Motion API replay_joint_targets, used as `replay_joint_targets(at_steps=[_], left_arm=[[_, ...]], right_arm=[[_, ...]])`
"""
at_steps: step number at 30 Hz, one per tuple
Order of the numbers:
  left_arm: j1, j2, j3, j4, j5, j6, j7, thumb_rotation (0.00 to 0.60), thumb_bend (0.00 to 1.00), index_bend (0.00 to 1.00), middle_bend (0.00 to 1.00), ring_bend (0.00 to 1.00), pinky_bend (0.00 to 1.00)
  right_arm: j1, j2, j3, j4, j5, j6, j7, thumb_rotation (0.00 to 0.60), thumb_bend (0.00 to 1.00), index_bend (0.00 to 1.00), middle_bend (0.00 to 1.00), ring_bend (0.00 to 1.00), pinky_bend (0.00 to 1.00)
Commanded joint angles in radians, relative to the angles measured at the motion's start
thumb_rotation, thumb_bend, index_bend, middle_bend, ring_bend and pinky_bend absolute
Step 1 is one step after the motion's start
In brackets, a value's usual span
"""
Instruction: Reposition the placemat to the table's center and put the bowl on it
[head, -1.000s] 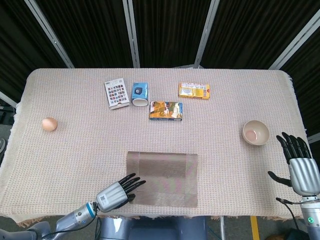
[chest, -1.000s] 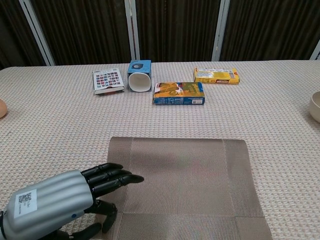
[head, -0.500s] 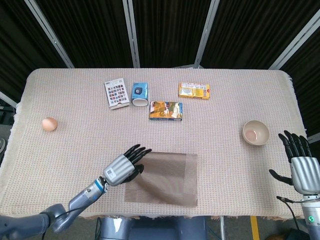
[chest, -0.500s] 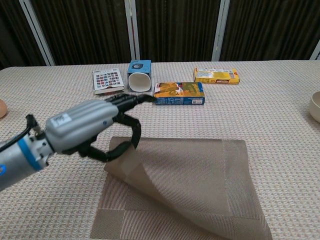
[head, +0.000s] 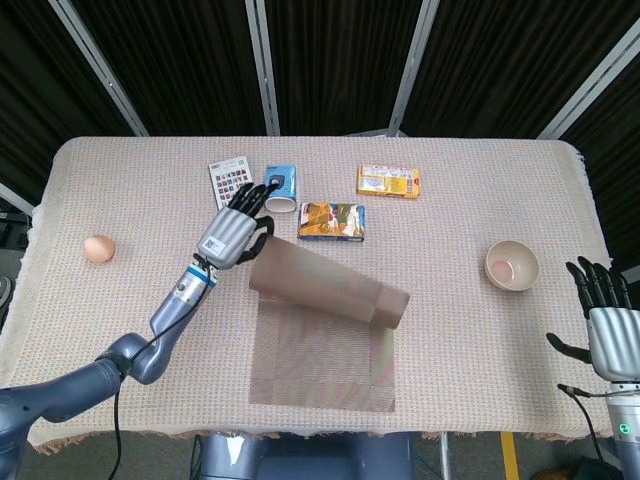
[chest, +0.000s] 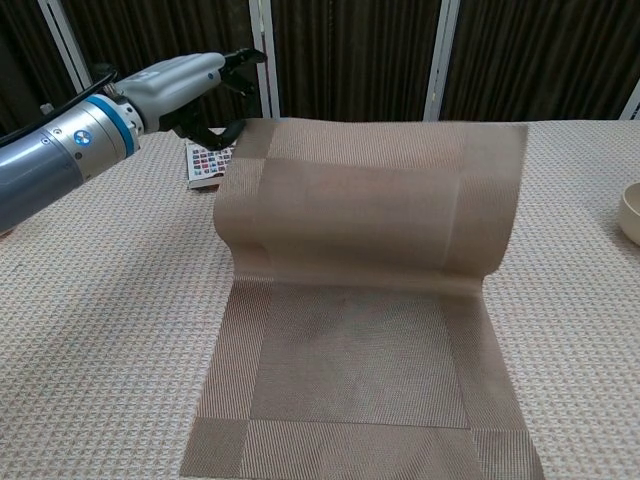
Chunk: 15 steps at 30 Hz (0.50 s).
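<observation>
The brown woven placemat lies at the table's near middle, its far half lifted and curled over toward the far side. My left hand grips the mat's raised left corner, high above the table. The cream bowl stands on the table at the right, its rim just showing at the chest view's right edge. My right hand hovers open near the table's right front corner, apart from the bowl and nearer than it.
At the back stand a patterned card, a blue-and-white cup on its side, a colourful box and a yellow box. A brown egg lies at the left. The raised mat hides the back items in the chest view.
My left hand has lifted the mat's left corner up and toward the far side, unfolding the mat's folded-over top layer. The right hand has drifted slightly forward and right.
</observation>
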Motion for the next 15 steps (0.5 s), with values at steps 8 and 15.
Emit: replay_joint_targets(at_steps=[8,15], left_arm=[[0.033,-0.011,0.08,0.237,-0.008,0.029,-0.053,0.6,0.42,0.4,0.0,0.0,0.0],[0.12,0.021,0.103,0.226,-0.029,0.107,-0.078,0.6,0.0,0.0,0.0,0.0,0.0]], right_arm=[[0.007,-0.015,-0.007,0.011,0.006,-0.024,-0.019,0.6,0.0,0.0,0.0,0.0,0.0],[0.013,-0.026,-0.03,0.009,-0.024,-0.038,-0.029,0.6,0.0,0.0,0.0,0.0,0.0]])
